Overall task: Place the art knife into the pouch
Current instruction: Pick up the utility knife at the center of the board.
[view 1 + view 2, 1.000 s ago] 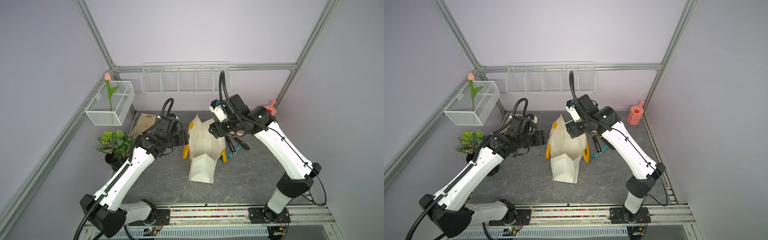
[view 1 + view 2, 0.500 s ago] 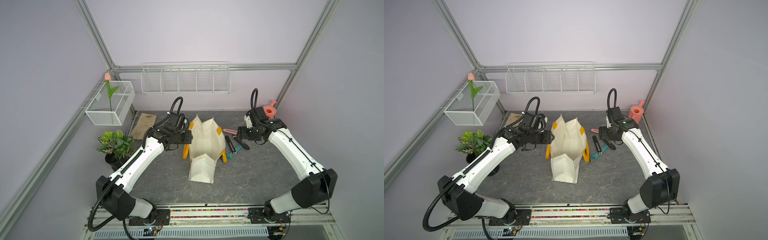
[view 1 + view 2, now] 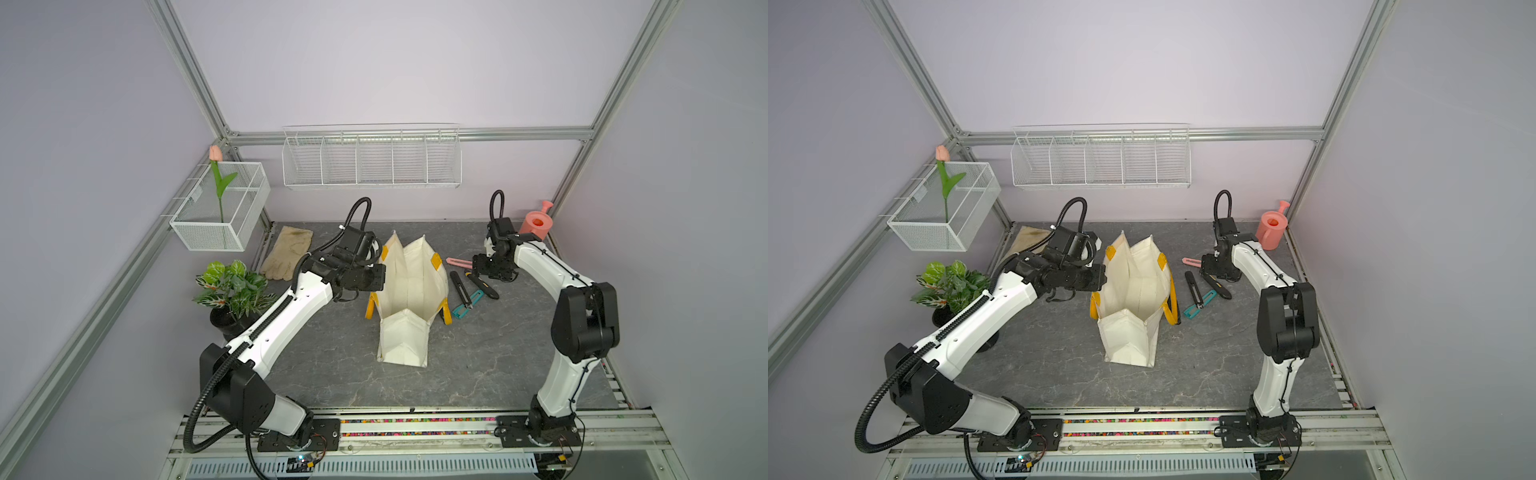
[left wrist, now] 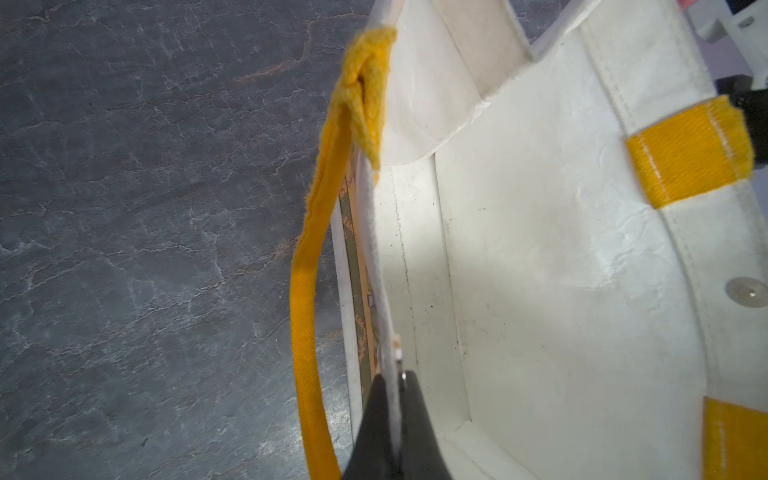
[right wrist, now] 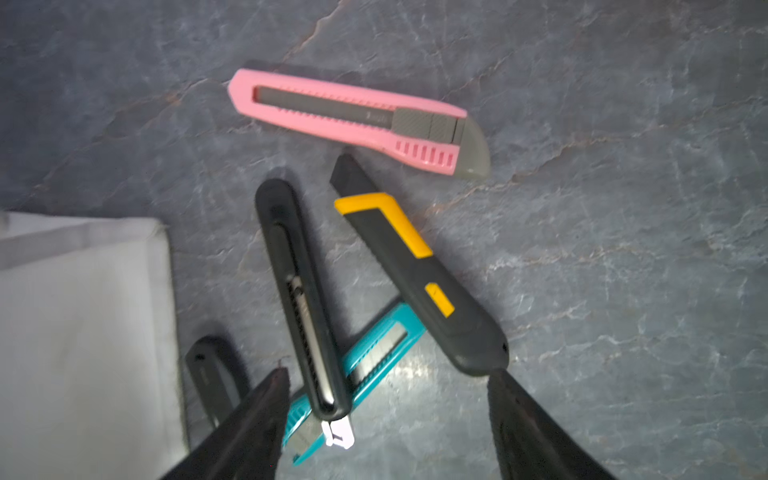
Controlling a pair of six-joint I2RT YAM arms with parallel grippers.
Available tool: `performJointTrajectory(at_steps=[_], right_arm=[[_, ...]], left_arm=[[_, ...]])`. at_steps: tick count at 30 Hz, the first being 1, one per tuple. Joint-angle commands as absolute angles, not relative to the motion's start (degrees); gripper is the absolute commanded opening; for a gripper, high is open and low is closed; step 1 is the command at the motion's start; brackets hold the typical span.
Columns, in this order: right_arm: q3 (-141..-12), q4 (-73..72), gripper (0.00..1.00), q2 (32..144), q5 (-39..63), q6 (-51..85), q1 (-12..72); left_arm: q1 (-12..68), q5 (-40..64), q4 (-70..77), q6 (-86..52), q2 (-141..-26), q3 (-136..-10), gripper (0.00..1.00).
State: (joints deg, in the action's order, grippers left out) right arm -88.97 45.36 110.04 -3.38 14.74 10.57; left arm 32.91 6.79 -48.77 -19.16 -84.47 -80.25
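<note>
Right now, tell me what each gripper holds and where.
Left gripper pinches the pouch by its rim; right gripper is open, holding nothing.

in the right wrist view, the slim black knife (image 5: pixel 299 291) covers part of the teal knife (image 5: pixel 376 353), and a finger (image 5: pixel 253 428) hides part of a small black item (image 5: pixel 208 365) you cannot identify. the pouch (image 5: pixel 83 332) is blurred and cut off at the frame edge. in both top views, the right gripper (image 3: pixel 482 268) hides one end of the pink knife (image 3: pixel 457 262).
</note>
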Motion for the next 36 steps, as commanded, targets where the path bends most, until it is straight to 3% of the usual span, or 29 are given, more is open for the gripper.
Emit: performJointTrajectory(at_steps=[1,11,25,28,36], right_arm=[[-91.52,46.33,0.77,114.54,-8.0,10.1,10.24],[-97.19,48.87,0.78,122.16,-6.24,6.14,9.54],[-91.78,46.33,0.74,124.17,-2.51,6.67,9.14],[-91.1,46.23,0.68,124.61,-2.03,6.68,9.14],[-87.7,44.86,0.39,122.64,-2.27,6.65,9.14]], left_arm=[[32.81,7.64,-50.19,-17.94,-84.81,-80.26,0.0],[32.83,9.2,-49.57,-17.51,-84.35,-80.16,0.0],[32.78,9.84,-49.04,-17.31,-84.46,-79.41,0.0],[32.85,9.98,-48.94,-17.36,-84.64,-79.47,0.0],[32.83,10.22,-48.51,-17.58,-84.37,-79.19,0.0]])
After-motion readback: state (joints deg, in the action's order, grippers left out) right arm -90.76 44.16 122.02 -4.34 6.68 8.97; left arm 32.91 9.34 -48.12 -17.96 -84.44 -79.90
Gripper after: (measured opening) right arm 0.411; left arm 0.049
